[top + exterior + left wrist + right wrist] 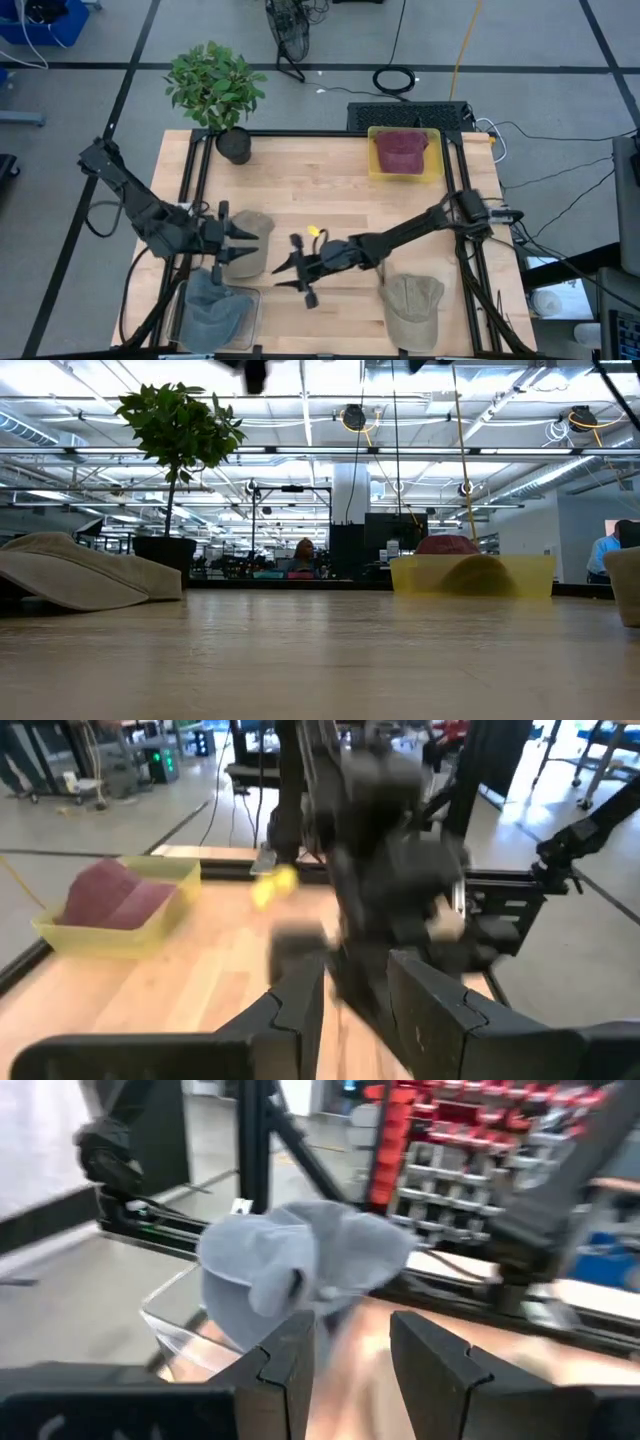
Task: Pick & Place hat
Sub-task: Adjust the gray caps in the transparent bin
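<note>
Your left arm reached in from the table's left edge, its left gripper (246,236) pointing right with a gap between its fingers (296,1010). Your right arm stretched from the right side toward the middle, its right gripper (290,270) likewise parted and empty.

Light wooden table (320,190) with a black frame along its edges. Resting directly on it: a potted plant (218,95) at the far left corner, a yellow tray (404,153) at the far right, a clear tray (215,318) at the near left. Two beige caps lie on the bare wood, one (250,243) left of centre, one (413,308) near the front right.
</note>
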Controlling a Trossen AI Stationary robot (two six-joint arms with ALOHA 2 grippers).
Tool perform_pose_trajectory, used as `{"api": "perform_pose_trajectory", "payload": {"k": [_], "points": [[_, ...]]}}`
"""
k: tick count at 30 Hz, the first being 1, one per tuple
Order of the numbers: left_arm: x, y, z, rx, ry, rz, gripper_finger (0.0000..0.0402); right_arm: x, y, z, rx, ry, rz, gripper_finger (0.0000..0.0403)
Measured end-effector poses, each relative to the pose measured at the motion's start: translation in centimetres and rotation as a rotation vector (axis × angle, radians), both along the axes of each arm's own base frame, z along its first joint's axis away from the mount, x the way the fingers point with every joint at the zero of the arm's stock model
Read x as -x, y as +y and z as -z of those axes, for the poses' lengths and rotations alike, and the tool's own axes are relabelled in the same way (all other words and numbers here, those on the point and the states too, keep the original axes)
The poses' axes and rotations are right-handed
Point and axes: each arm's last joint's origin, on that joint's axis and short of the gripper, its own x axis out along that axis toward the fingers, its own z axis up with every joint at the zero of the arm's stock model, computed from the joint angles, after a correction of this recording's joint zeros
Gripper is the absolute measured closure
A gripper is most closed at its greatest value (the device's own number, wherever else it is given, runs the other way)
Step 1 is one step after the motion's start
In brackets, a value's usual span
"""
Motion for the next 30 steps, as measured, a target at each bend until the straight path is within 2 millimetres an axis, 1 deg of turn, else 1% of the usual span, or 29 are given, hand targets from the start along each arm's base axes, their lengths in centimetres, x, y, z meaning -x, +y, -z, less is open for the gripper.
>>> {"api": "perform_pose_trajectory", "payload": {"k": [2,5,8,11,14,15,17,20,23,26,30], "points": [[-0.6,-0.6,0.4,0.020,0.030,0.007,0.0284,2.0,-0.7,-0.9,0.030,-0.002,0.047,0.0282],[-1.2,-1.7,1.1,0.076,0.161,0.094,0.0284,5.3,-2.0,-1.5,0.041,-0.019,0.090,0.0282],[-1.1,-2.9,0.8,0.165,0.312,0.162,0.0284,9.0,-3.2,-1.5,-0.014,-0.064,0.108,0.0282],[-0.7,-4.4,0.2,0.222,0.507,0.209,0.0284,12.6,-4.3,-0.7,-0.080,-0.098,0.111,0.0282],[-0.2,-6.2,-0.7,0.231,0.676,0.241,0.0284,15.8,-5.5,0.5,-0.142,-0.132,0.146,0.0282],[0.1,-6.7,-0.9,0.231,0.734,0.238,0.0284,16.8,-5.8,0.8,-0.167,-0.151,0.165,0.0282],[0.7,-7.3,-1.1,0.254,0.880,0.162,0.0284,18.5,-6.4,1.5,-0.207,-0.179,0.189,0.0282],[1.3,-7.7,-0.5,0.305,1.104,-0.006,0.0284,20.0,-6.6,2.3,-0.234,-0.198,0.181,0.0282],[1.8,-8.0,0.7,0.309,1.250,-0.108,0.0284,20.6,-6.7,2.6,-0.252,-0.216,0.175,0.0282],[1.5,-8.3,2.3,0.326,1.282,-0.143,0.0284,20.6,-6.7,2.6,-0.250,-0.213,0.173,0.0282],[0.0,-8.7,4.6,0.463,1.302,-0.091,0.0284,20.6,-6.6,2.5,-0.254,-0.222,0.173,0.0282]]}}
